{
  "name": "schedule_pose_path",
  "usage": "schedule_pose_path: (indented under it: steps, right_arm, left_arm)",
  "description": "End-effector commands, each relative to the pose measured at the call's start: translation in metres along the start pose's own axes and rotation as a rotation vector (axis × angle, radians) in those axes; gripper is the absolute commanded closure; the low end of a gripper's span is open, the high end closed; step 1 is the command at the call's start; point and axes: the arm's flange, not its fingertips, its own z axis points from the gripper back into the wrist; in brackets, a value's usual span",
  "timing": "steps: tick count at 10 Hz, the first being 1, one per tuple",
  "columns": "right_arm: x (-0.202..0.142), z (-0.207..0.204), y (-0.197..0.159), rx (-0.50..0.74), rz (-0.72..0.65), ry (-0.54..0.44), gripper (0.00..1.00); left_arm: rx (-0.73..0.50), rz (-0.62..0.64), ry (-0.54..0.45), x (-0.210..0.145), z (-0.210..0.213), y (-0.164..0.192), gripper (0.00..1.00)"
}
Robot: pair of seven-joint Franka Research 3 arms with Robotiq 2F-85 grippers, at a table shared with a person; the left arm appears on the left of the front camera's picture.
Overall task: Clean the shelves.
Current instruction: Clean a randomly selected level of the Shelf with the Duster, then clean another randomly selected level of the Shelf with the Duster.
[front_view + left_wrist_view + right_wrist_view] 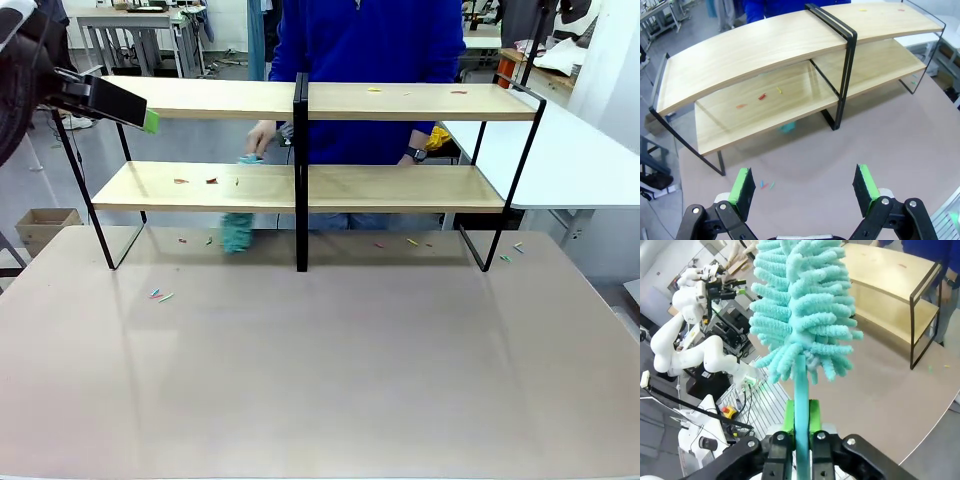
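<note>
Spanning the twelve o'clock end of a broad beige table point(320, 380), the shelves point(400, 190) are seen as a wide two-tier rack of light wooden boards in a thin black metal frame. A black upright is set at its middle and its feet are set on the table. Behind the rack, at twelve o'clock, a person point(370, 40) in a bright blue top is seen, with one hand point(262, 135) lowered between the two boards at about eleven o'clock.

The left claw point(803, 180) is held above the table at ten o'clock, level with the end of the top board and clear of it. Its green pads are spread wide apart and nothing is held between them.

The right claw point(801, 410) is clamped tight on the thin teal handle of a fluffy teal duster point(802, 315), which is raised upright with the rack well beyond it.

A second duster point(238, 232), also teal and fluffy, is seen behind the lower board just under the person's hand; whether it is gripped cannot be told.

Tiny coloured scraps point(211, 181) are scattered on both boards, and on the table at nine, twelve and two o'clock.
</note>
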Motion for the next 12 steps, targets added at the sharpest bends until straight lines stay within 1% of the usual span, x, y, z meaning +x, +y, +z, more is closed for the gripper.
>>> schedule_pose_path:
  steps: [1,12]
  right_arm:
    - [0.0011,0.0038,0.0098,0.009,0.009,-0.003,0.87]
    - [0.0011,0.0038,0.0098,0.009,0.009,-0.003,0.87]
  left_arm:
    - [-0.001,0.001,0.000,-0.0001,0.0001,0.0007,0.00]
    - [-0.001,0.001,0.000,-0.0001,0.0001,0.0007,0.00]
